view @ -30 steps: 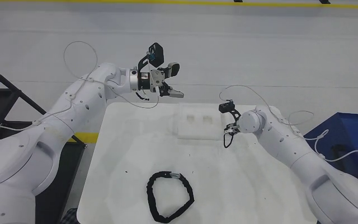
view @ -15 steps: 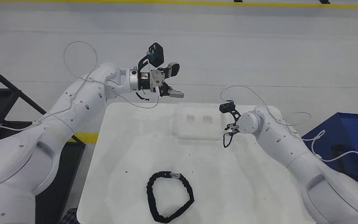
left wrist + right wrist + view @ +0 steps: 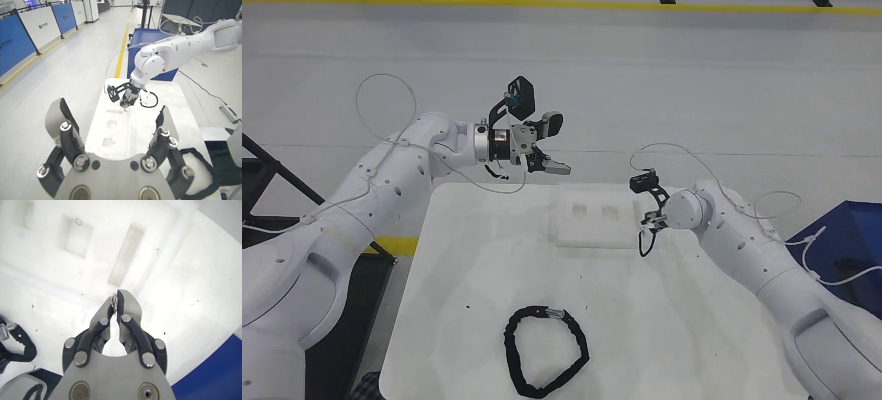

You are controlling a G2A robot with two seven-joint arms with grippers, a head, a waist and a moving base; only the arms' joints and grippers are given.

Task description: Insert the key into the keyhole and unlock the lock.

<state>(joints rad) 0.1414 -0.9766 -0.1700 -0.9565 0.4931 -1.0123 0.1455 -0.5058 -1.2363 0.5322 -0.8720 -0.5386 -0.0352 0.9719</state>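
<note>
Key [image 3: 114, 303] is sitting pinched by its head between the almost closed fingers of the right end effector [image 3: 114, 297], with the blade pointing down. That end effector is hanging just above the end of the foam tray [image 3: 47, 262], beside its long slot, with the right forearm reaching in from the side.

Judging by this, the pick-up is done and the carry to the lock is the step in hand. The lock [image 3: 545, 350], a black chain loop with a metal cylinder, is lying on the near part of the surface [image 3: 692, 330], well apart from the key. The next move is calling for a swing toward that cylinder and a wrist turn to line the blade up with the keyhole; which way the keyhole faces cannot be told.

The left end effector [image 3: 113, 106] is hovering wide open and empty over the far edge of the surface, its arm stretched out.
</note>
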